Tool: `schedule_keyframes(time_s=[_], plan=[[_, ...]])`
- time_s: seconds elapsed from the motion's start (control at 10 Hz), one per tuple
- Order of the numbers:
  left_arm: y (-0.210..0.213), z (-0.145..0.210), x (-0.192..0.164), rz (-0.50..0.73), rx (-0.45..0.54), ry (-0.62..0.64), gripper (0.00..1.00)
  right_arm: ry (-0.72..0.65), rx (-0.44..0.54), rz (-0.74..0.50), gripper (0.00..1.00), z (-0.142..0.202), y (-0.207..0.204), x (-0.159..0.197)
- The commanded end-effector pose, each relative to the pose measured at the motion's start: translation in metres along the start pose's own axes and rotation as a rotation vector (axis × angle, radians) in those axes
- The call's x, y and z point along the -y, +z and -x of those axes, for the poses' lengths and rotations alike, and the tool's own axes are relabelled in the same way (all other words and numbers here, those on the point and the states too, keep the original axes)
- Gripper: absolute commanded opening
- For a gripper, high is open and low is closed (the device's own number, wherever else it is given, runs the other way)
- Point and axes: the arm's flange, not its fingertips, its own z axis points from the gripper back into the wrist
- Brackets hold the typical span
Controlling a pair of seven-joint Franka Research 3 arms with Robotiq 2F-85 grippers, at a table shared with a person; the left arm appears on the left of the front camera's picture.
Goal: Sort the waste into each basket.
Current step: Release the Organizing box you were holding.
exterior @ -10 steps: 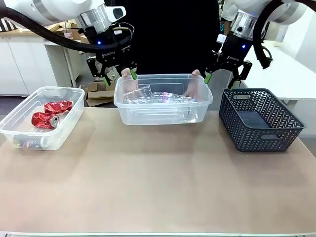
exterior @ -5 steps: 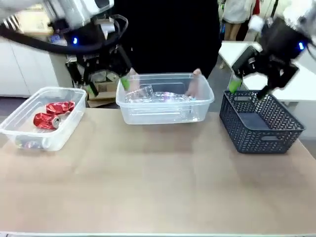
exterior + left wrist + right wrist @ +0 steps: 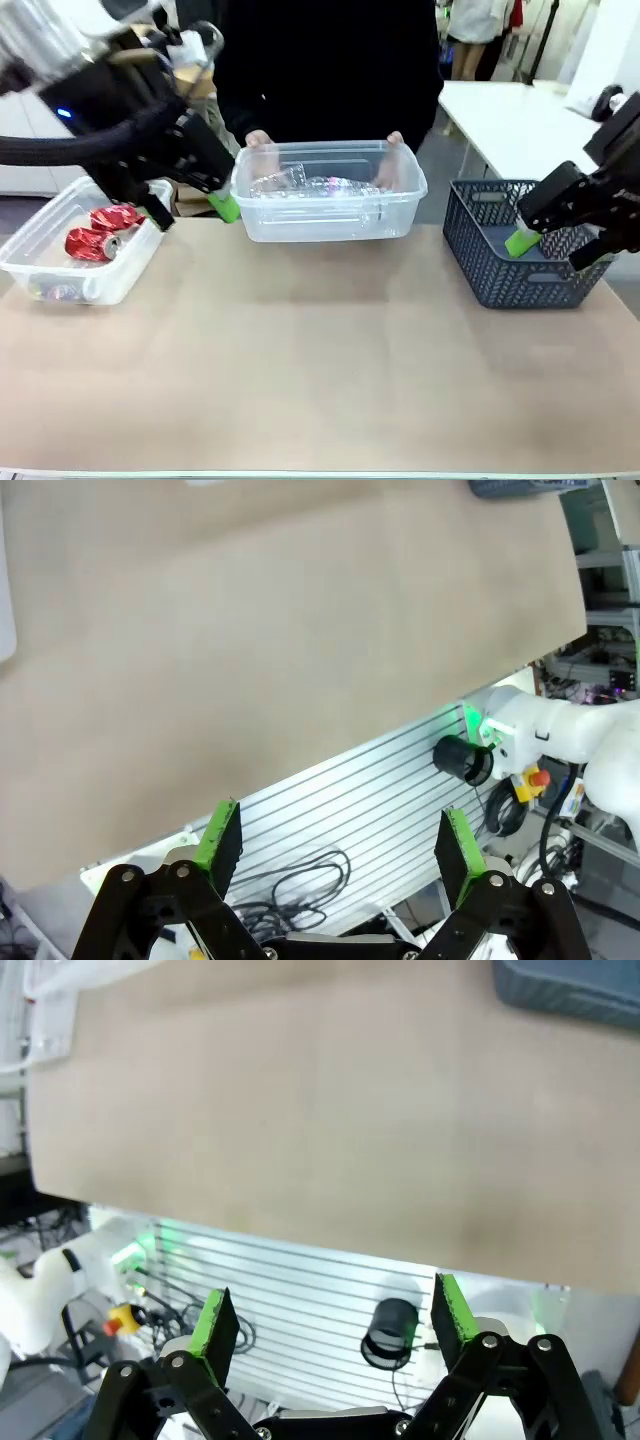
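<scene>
1. A clear tub (image 3: 328, 205) is held at the middle of the table's far edge by the person's two hands, one hand (image 3: 258, 140) at its far left rim and the other hand (image 3: 392, 142) at its far right rim.
2. Clear plastic bottles (image 3: 320, 187) are seen lying inside this tub.
3. A second clear tub (image 3: 50, 270) is placed at the table's left edge, near the far left corner.
4. Crushed red cans (image 3: 100, 230) are seen inside that left tub, with another piece of waste low against its near wall that cannot be told.
5. A dark lattice basket (image 3: 500, 270) is set at the table's right edge, towards the far right corner.
6. The left gripper (image 3: 335, 845) is held above the table between the two clear tubs; its jaws are spread wide apart with nothing between them.
7. The right gripper (image 3: 328, 1322) is seen over the near right part of the lattice basket; its jaws are likewise wide apart and nothing is gripped.
8. In both wrist views the bare brown table (image 3: 260, 630) is shown beyond the green pads (image 3: 218, 833), with a ribbed metal rail and cables past the table's near edge.
</scene>
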Motion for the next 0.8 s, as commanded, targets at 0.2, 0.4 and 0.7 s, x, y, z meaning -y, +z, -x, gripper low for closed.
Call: schedule_keyframes(time_s=[0.2, 0.4, 0.7], plan=[[0.000, -0.006, -0.002, -0.001, -0.003, 0.009, 1.00, -0.001, 0.006, -0.005, 1.00, -0.004, 0.004, -0.002], [0.052, 0.022, -0.060, 0.392, 0.146, 0.168, 1.00, -0.132, 0.087, -0.617, 1.00, 0.009, 0.060, 0.036], [0.072, 0.053, -0.133, 0.912, 0.400, 0.292, 1.00, -0.422, 0.300, -1.138, 1.00, 0.020, 0.086, 0.101]])
